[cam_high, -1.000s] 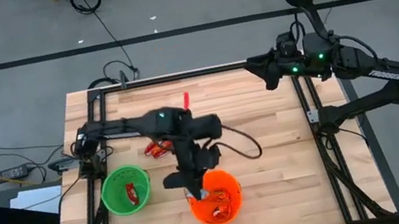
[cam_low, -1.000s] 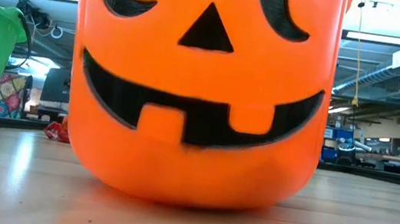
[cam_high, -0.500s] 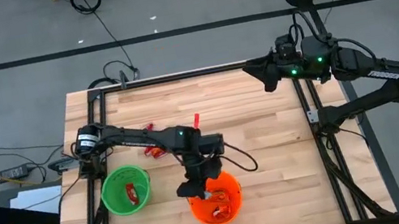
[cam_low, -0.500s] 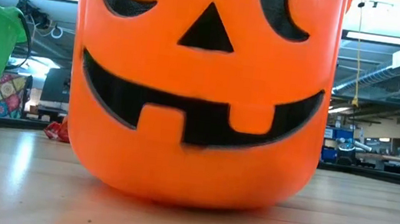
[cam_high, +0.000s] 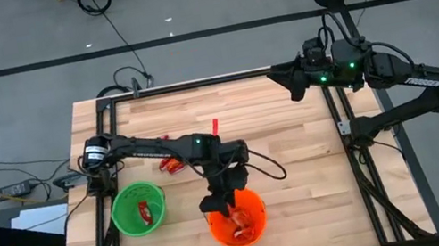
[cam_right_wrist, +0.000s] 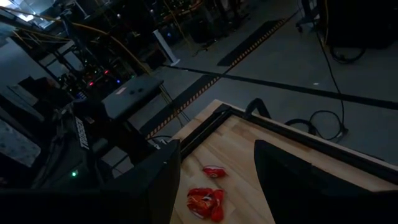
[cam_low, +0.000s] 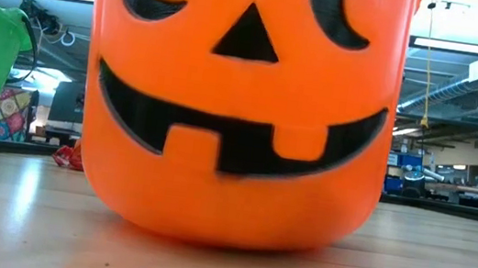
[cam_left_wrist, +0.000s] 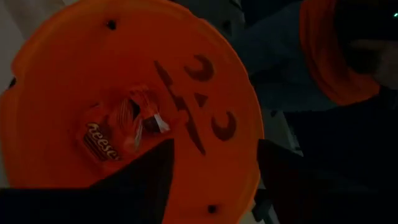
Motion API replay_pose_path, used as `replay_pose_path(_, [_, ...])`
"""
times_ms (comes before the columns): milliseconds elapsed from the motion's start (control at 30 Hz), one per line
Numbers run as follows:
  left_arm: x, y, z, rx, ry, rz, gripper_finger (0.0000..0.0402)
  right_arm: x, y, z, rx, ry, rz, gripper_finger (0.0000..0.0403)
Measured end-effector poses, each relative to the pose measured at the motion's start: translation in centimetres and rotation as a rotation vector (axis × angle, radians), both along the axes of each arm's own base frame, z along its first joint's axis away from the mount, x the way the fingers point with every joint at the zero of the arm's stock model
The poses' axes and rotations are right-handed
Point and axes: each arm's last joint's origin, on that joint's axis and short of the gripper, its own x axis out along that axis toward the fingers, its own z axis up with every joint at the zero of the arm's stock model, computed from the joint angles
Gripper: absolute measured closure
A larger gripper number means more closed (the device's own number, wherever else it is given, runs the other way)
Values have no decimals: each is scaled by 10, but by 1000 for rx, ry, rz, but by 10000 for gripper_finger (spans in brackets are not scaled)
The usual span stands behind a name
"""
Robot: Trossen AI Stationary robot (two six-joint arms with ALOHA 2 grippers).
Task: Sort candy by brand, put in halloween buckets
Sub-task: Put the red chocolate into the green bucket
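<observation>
a: where's the candy right now?

b: split up. i see orange wrapped pieces (cam_left_wrist: 115,134) lying in the bottom of the orange bucket (cam_high: 238,219), and my left wrist camera looks down on them at a slant. a red piece (cam_high: 144,212) sits inside the green bucket (cam_high: 138,209). a small heap of red pieces (cam_high: 173,165) lies on the bare table (cam_high: 299,163) behind the two buckets, and one more red piece (cam_high: 214,127) lies alone farther back, towards the middle of the table.

a: and the buckets themselves?

b: both stand upright near the front edge, side by side but apart, the green one on my left. from the low camera the orange bucket's pumpkin face fills nearly everything, with a slice of the green one at the side.

a: what's the left gripper doing?

b: the left gripper (cam_high: 223,202) hangs over the back rim of the orange bucket, pointing down into it. in the wrist camera its fingers (cam_left_wrist: 146,180) stand clearly apart, and i see nothing between them, only the bucket floor and the candy below.

a: right gripper?

b: the right gripper (cam_high: 289,84) is parked high over the far right corner of the table, well away from the candy. its fingers (cam_right_wrist: 283,180) are spread wide with nothing in them; through the gap my right wrist camera shows the red heap far off on the wood.
</observation>
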Motion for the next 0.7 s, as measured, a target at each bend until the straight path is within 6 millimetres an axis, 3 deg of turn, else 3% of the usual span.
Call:
replay_pose_path(133, [-13, 8, 19, 18, -3, -28, 167, 0, 0, -1, 2, 6, 3, 188])
replay_pose_path(367, [-58, 34, 95, 137, -81, 48, 218, 1, 0, -2, -19, 22, -2, 188])
replay_pose_path(567, [-112, 49, 165, 267, -282, 263, 240, 18, 0, -11, -126, 127, -80, 188])
replay_pose_path(700, [-150, 56, 200, 390, -400, 498, 241, 45, -1, -24, -125, 178, -14, 188])
